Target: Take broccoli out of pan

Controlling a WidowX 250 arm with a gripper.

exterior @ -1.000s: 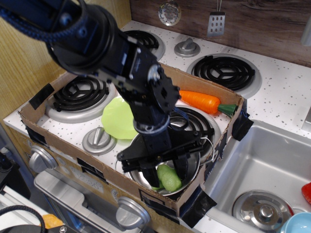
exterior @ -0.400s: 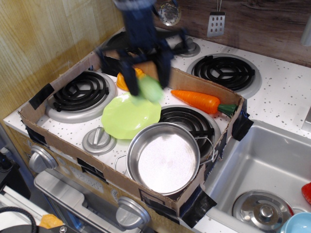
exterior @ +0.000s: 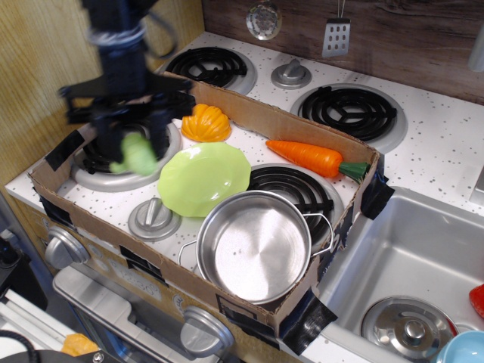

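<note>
The pale green broccoli (exterior: 136, 153) hangs between the fingers of my gripper (exterior: 133, 148), which is shut on it above the left front burner (exterior: 121, 155). The image of the arm is blurred by motion. The shiny steel pan (exterior: 257, 243) sits empty at the front of the cardboard box, on the front right burner, well to the right of the gripper.
A lime-green plate (exterior: 203, 178) lies between burner and pan. An orange squash toy (exterior: 206, 124) and a carrot (exterior: 311, 158) lie at the back of the cardboard box (exterior: 302, 128). A grey stove knob (exterior: 153, 218) sits at the front left. A sink (exterior: 423, 265) is at right.
My gripper lifted the broccoli out of the pan, carried it up and back, then swung left over the left front burner. The pan is now empty.
</note>
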